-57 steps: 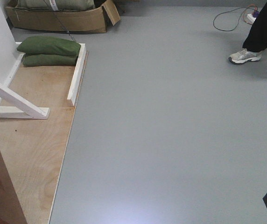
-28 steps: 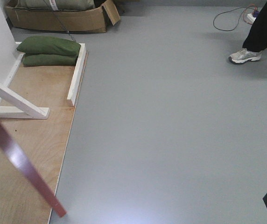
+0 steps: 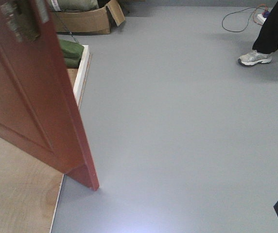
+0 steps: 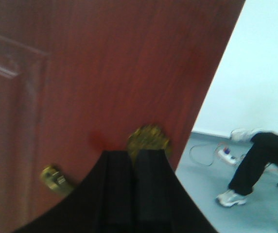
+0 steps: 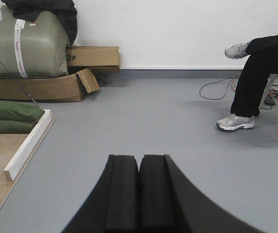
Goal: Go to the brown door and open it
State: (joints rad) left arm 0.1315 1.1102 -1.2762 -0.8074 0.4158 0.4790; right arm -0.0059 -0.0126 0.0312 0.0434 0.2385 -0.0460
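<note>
in the front-facing view the brown door (image 3: 32, 97) is standing open at an angle and filling the left side. its bottom corner is sitting past the line where the plywood sheet (image 3: 17, 199) is meeting the grey floor (image 3: 178, 136). green sandbags (image 3: 73, 51) and a white beam (image 3: 82, 73) are showing just past its edge, with a cardboard box (image 3: 88, 19) behind them. a person's shoe (image 3: 254, 58) is resting well apart at the far right.

in the left wrist view the left gripper (image 4: 134, 154) is holding its fingers (image 4: 119, 184) pressed together with nothing between them. the door is filling everything ahead of and to the left of the fingers. a round brass plate (image 4: 148, 141) is sitting just beyond the fingertips; the blur is making it hard to tell whether they are touching it. a second brass piece (image 4: 55, 178) is glinting low to the left of the fingers. to their right, past the door's edge, a seated person (image 4: 255, 160) is showing before a white wall (image 4: 260, 63).

in the right wrist view the right gripper (image 5: 139, 159) is pointing over bare floor, its fingers (image 5: 122, 189) closed on nothing. ahead and left of the fingers the sandbags, beam and box are lying, a green sack (image 5: 27, 46) resting on the box. ahead and right, the person is sitting.
</note>
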